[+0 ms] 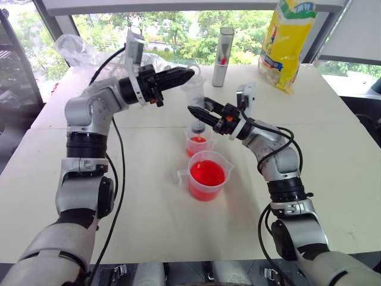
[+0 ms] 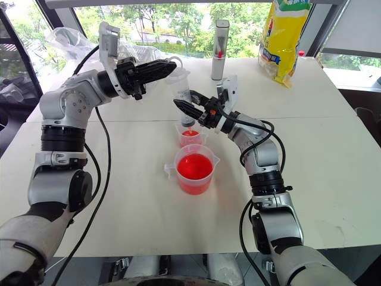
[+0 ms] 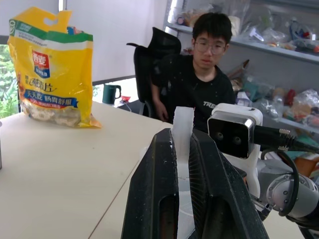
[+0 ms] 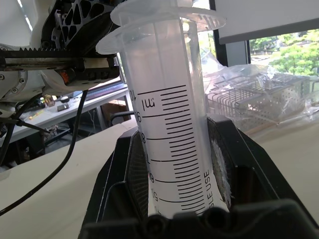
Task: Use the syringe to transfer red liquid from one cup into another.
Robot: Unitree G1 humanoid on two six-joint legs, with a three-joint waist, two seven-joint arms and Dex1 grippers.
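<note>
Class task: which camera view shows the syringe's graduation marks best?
The right wrist view: the syringe stands close up, marks readable. Both eye views show it small over the smaller cup; the left wrist view shows its white plunger.

place: robotics lab or office workroom | worktop: white worktop (image 1: 333, 149) across the middle of the frame, big windows (image 1: 178, 30) with trees along the top | background: a person (image 3: 202, 79) on an office chair at upper centre, cluttered shelves (image 3: 279, 50) at upper right, cable-strewn desks (image 4: 60, 109) at left
</note>
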